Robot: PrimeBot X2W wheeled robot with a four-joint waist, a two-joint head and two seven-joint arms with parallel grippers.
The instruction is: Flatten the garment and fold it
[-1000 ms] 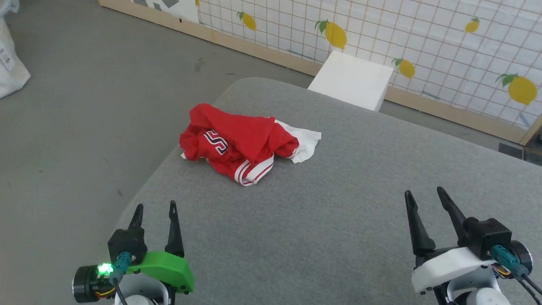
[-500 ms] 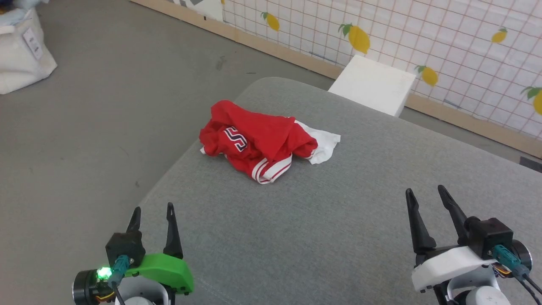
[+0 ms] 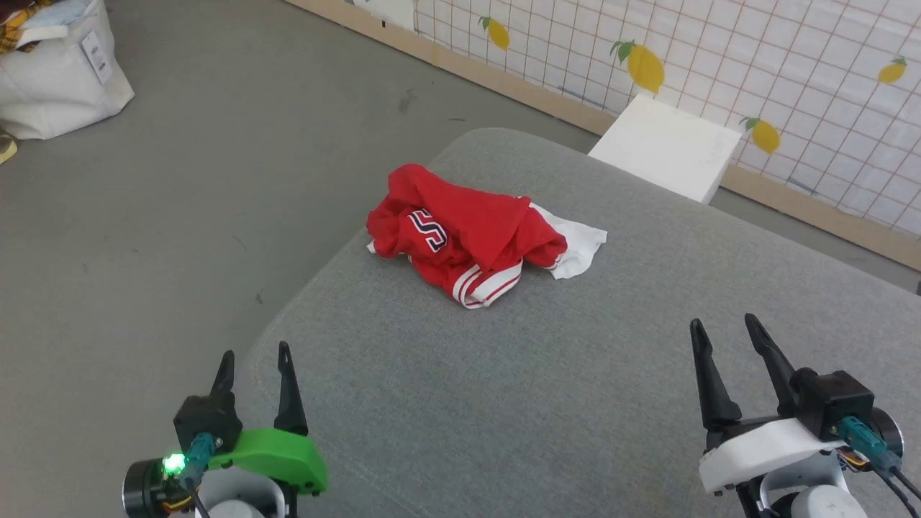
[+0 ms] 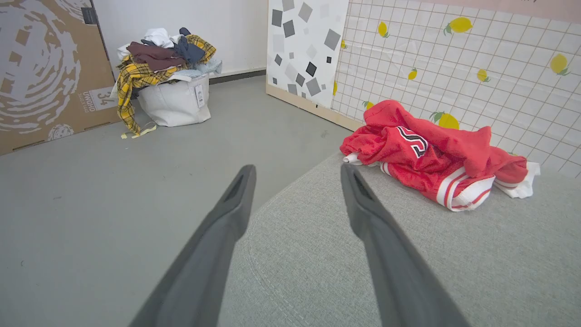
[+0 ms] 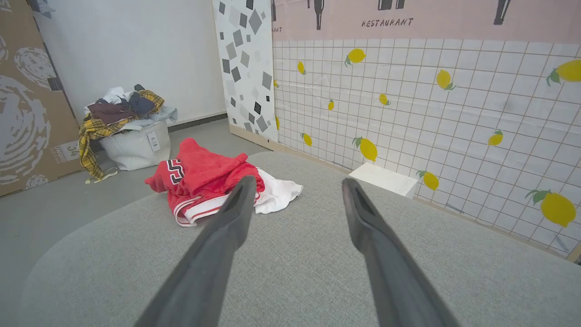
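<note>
1. One garment [image 3: 471, 241], red and white.
2. Two grippers: left gripper [image 3: 255, 350] and right gripper [image 3: 723, 321].
3. Two dark fingers [image 3: 290, 396] on each gripper, four in all.
4. One grey worktop [image 3: 540, 403].
5. One white block [image 3: 665, 147].
6. One white bag [image 3: 61, 86], with one heap of clothes [image 4: 154, 50] in it.
7. One cardboard panel [image 4: 41, 72].

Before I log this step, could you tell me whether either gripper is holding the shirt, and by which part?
Nothing is held: the left gripper and right gripper are open, short of the shirt.
</note>
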